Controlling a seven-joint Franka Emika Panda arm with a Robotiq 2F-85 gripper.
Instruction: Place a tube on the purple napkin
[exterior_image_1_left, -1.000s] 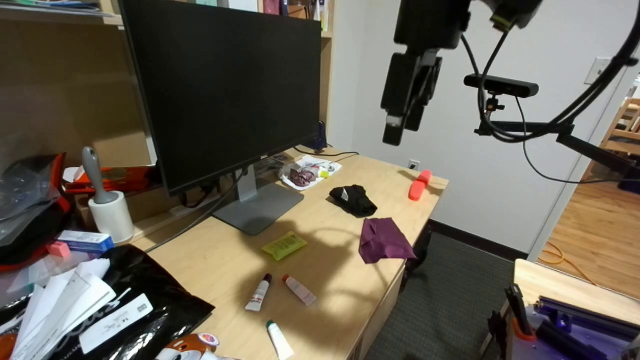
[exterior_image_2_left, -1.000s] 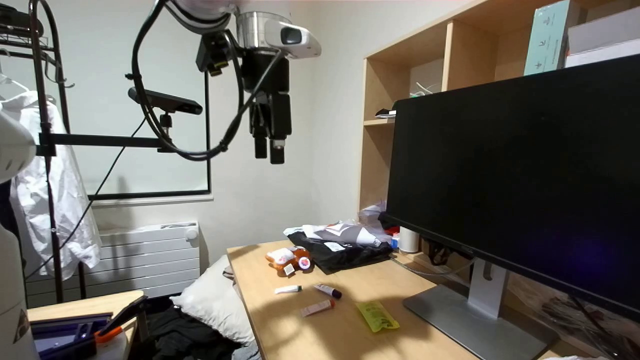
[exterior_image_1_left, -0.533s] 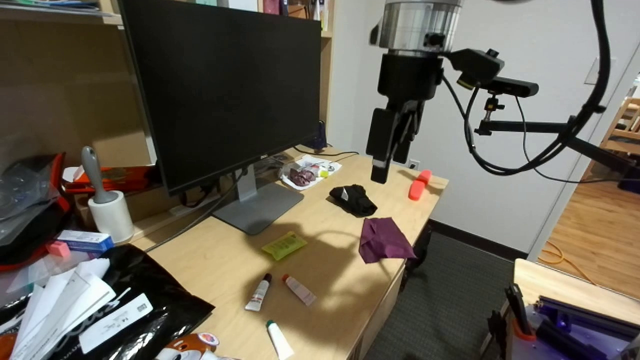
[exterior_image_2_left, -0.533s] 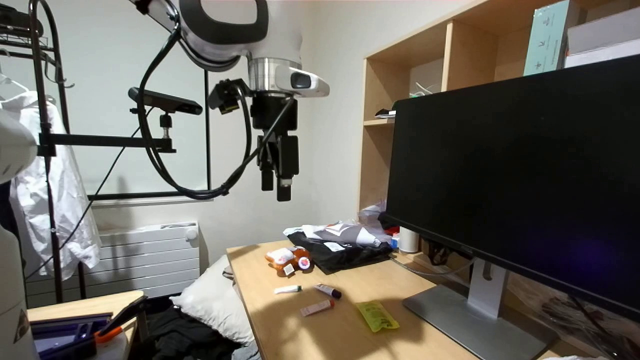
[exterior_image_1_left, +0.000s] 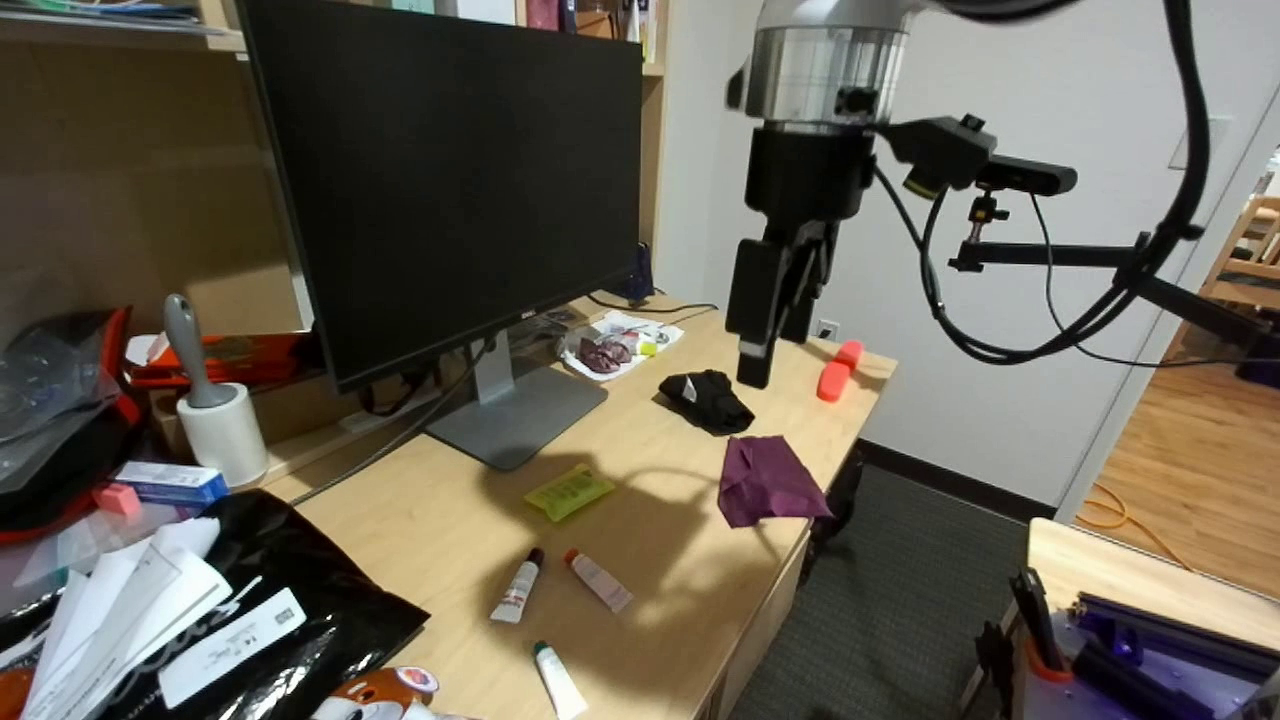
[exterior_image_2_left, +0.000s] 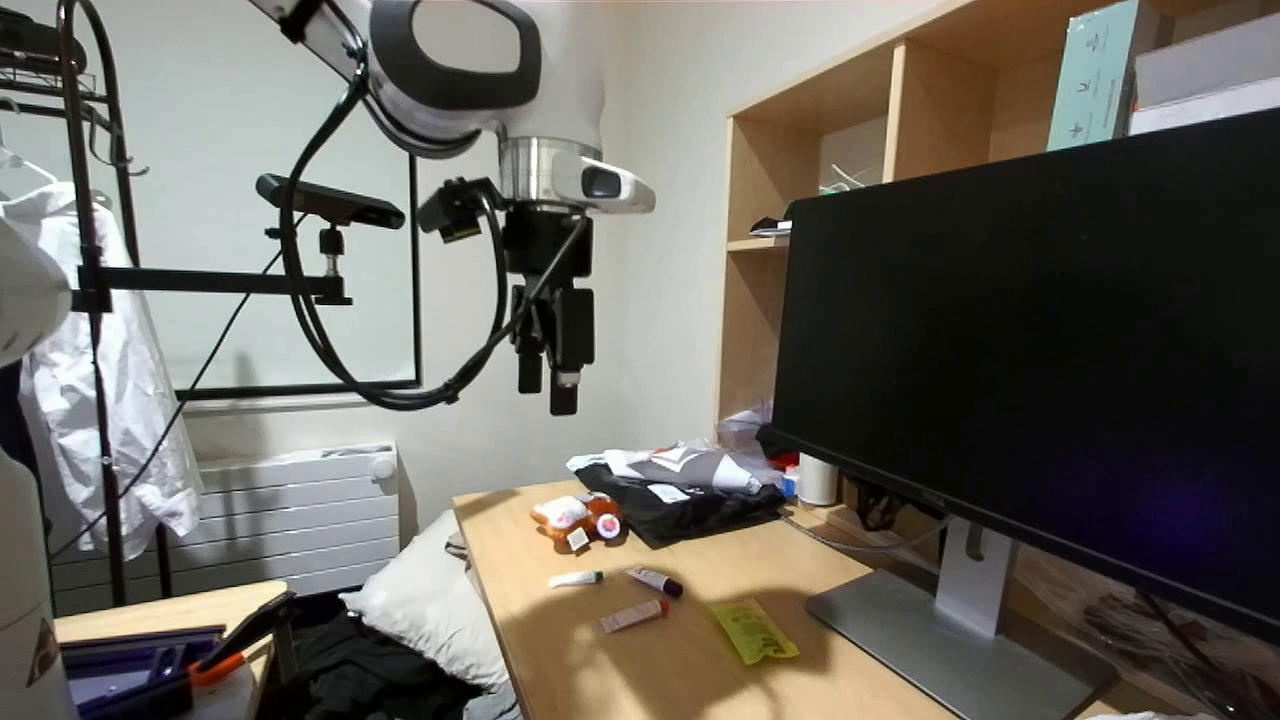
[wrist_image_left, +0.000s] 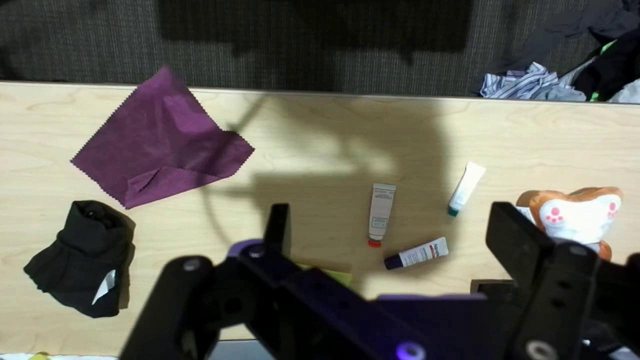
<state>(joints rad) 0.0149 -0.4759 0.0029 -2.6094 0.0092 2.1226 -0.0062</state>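
While gripper (exterior_image_2_left: 547, 391) is hovering: jaws are standing spread.
Red-capped tube (wrist_image_left: 381, 214): lying near dark-capped tube (wrist_image_left: 417, 254), risking double grab.

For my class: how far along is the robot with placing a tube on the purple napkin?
Done: none of the placing; the purple napkin bears no tube. In hand: nothing; the gripper hangs open above the desk. Left: grasping, carrying and setting down a tube, since the red-capped tube, green-capped tube and dark-capped tube lie on the desk.
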